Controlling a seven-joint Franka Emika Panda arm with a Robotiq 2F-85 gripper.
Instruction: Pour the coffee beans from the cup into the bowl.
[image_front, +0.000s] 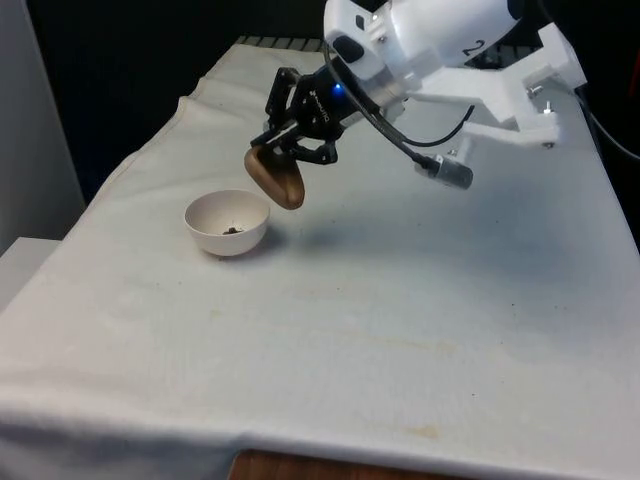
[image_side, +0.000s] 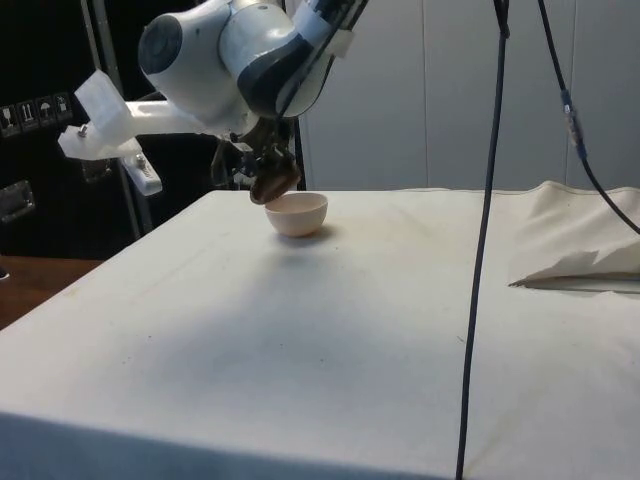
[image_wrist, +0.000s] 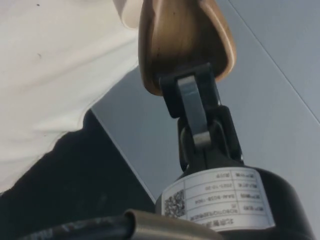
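Observation:
A brown wooden cup (image_front: 277, 179) is tipped on its side above the right rim of a white bowl (image_front: 226, 224) in the front view. My gripper (image_front: 283, 146) is shut on the cup, holding it tilted towards the bowl. A few dark coffee beans (image_front: 232, 230) lie in the bowl's bottom. From the side, the cup (image_side: 273, 185) hangs just over the bowl (image_side: 297, 214). In the wrist view a black finger (image_wrist: 190, 102) presses against the cup's wooden wall (image_wrist: 175, 35).
The white cloth (image_front: 380, 300) covers the table, with folds at the far left corner. A black cable (image_side: 485, 240) hangs down in the side view, and a folded bit of cloth (image_side: 580, 260) lies at that view's right.

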